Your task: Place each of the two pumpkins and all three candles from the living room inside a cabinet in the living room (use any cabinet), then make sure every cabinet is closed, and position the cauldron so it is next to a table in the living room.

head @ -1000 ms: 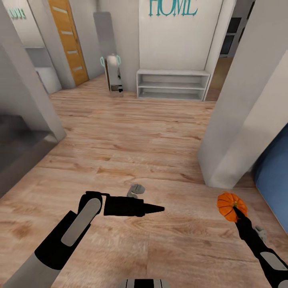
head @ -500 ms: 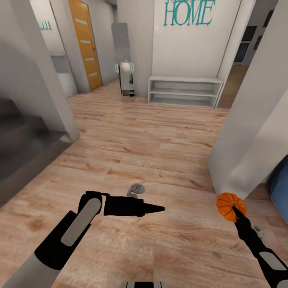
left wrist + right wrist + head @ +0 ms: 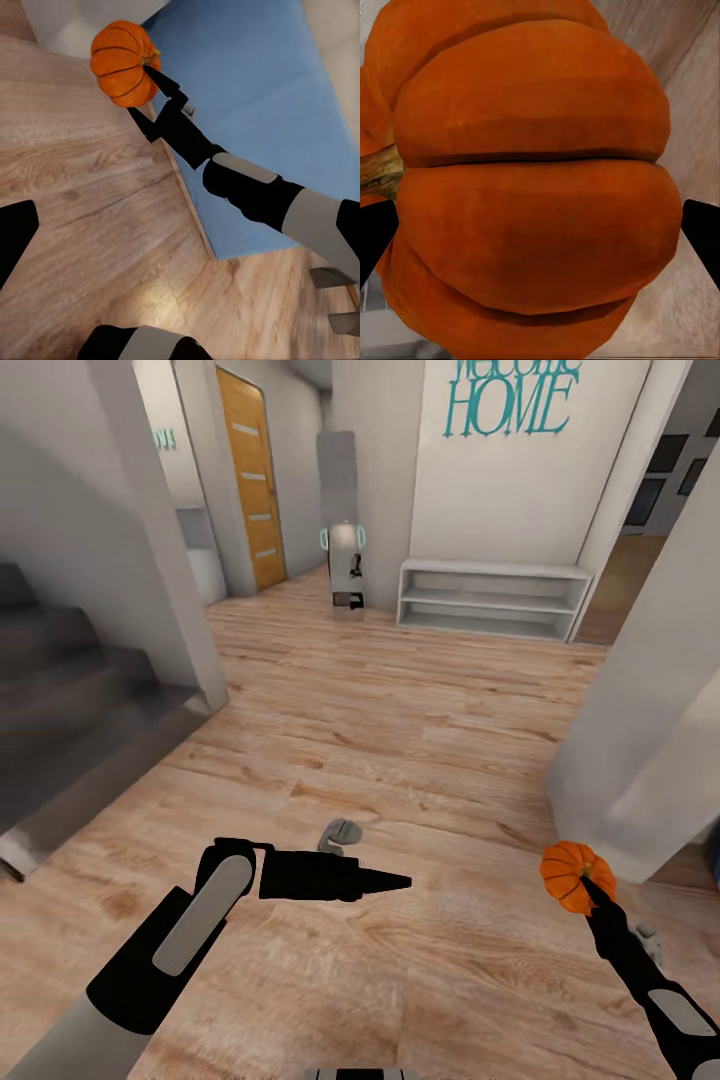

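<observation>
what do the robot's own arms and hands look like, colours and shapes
Both arms are built from matte black segments with pale grey oval panels set into them. The left arm turns light grey nearer the body and ends in a left hand that tapers to a slim black point. The right arm is thinner, black with a grey panel; its right hand has angular black fingers. No cables or markings show.

Even, bright, shadowless render; soft blur throughout, edges stretched.
</observation>
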